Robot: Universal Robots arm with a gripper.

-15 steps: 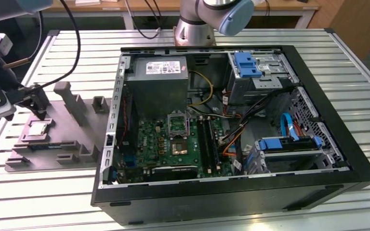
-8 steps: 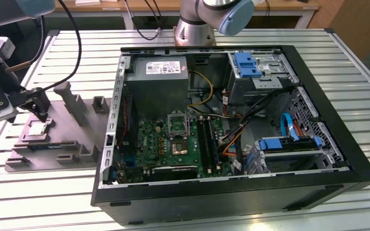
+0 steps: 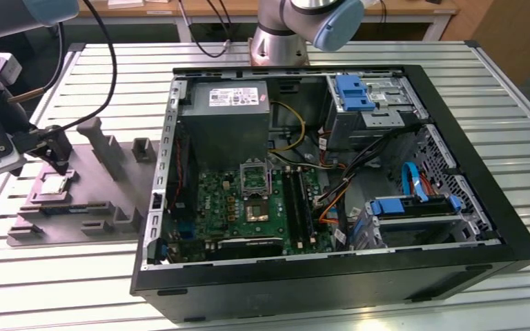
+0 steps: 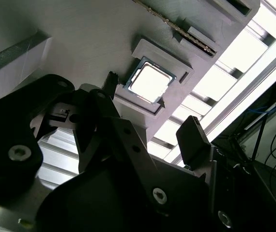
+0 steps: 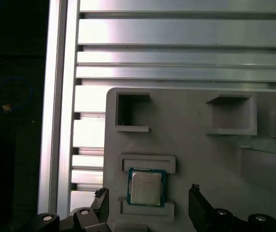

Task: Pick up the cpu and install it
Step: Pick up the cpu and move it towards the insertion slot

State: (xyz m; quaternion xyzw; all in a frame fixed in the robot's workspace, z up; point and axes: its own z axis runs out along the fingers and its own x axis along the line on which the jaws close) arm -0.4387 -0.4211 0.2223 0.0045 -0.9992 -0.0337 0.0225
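Spread, empty jaws are being held over the cpu (image 5: pixel 146 187) seated in the grey tray (image 5: pixel 201 159); pickup and installation are both being left undone.

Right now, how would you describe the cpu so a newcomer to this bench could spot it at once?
Start from the open computer case; on the exterior view's left of it lies a grey fixture plate. The cpu sits in a shallow pocket there: a small flat square, the plate's one shiny silver piece with a thin green rim.
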